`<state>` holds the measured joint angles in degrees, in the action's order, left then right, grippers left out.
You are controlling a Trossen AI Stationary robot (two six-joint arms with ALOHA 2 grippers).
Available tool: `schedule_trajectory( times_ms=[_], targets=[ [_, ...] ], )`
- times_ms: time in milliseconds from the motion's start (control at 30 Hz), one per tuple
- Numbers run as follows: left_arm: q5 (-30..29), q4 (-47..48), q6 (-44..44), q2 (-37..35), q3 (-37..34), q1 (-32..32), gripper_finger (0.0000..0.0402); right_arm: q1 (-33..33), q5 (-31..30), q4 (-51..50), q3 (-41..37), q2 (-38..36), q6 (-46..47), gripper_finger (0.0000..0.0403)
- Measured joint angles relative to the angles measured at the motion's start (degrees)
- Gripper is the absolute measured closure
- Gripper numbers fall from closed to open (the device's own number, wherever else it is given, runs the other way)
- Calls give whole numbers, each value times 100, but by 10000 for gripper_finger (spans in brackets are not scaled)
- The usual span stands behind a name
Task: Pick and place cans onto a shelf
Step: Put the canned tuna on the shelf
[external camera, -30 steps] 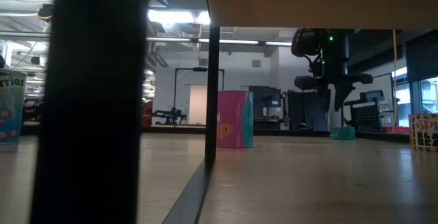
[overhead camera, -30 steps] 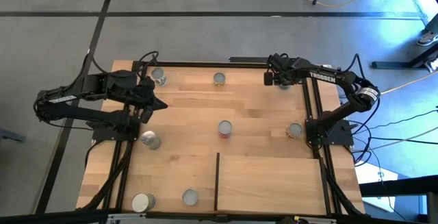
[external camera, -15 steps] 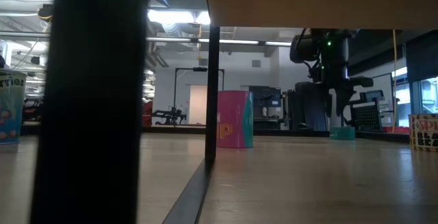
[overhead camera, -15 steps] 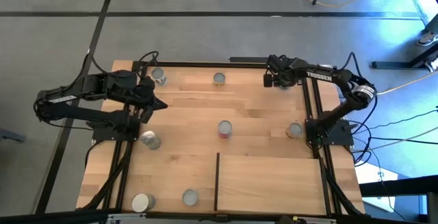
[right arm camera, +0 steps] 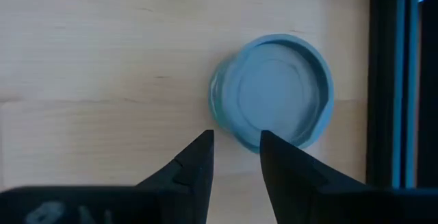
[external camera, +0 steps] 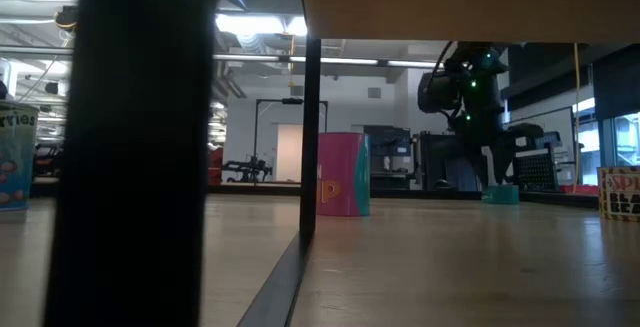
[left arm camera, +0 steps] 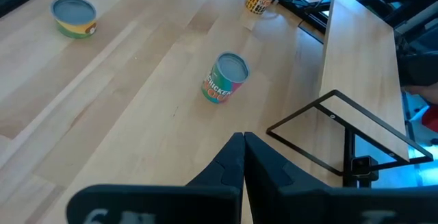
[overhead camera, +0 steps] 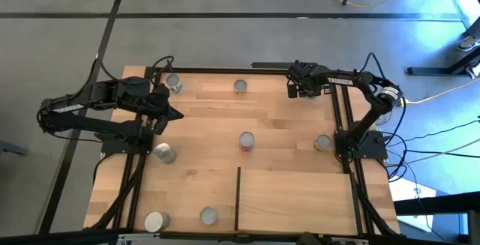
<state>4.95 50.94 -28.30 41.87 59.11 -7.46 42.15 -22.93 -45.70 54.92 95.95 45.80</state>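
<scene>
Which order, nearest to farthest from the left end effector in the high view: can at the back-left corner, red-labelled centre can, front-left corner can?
From the left end effector:
1. Back-left corner can, just behind it.
2. Red-labelled can, mid-table toward the right arm.
3. Front-left corner can, at the front edge.

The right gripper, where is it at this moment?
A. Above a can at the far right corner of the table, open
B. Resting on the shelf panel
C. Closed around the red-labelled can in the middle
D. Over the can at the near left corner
A: the right gripper hangs over the can by the table's far right edge, fingers apart, nothing between them; the right wrist view looks straight down on that can's top.
</scene>
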Motion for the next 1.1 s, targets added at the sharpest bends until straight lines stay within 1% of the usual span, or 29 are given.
schedule_trajectory(
  times_ms=[233, 333, 667, 767, 1100],
  targets=[
    [0, 0, -11, 2, 0, 1, 401, 0, -108, 174, 0, 286, -103, 281],
    [0, 2, -11, 2, 0, 2, 401, 0, -112, 246, 2, 301, -257, 281],
    [0, 0, -15, 0, 0, 0, 401, 0, -82, 257, 2, 301, -267, 285],
    [0, 1, -15, 0, 0, 1, 401, 0, -84, 246, 2, 301, -267, 303],
    [0, 1, -17, 1, 0, 0, 401, -1, -78, 114, 17, 301, -254, 386]
  ],
)
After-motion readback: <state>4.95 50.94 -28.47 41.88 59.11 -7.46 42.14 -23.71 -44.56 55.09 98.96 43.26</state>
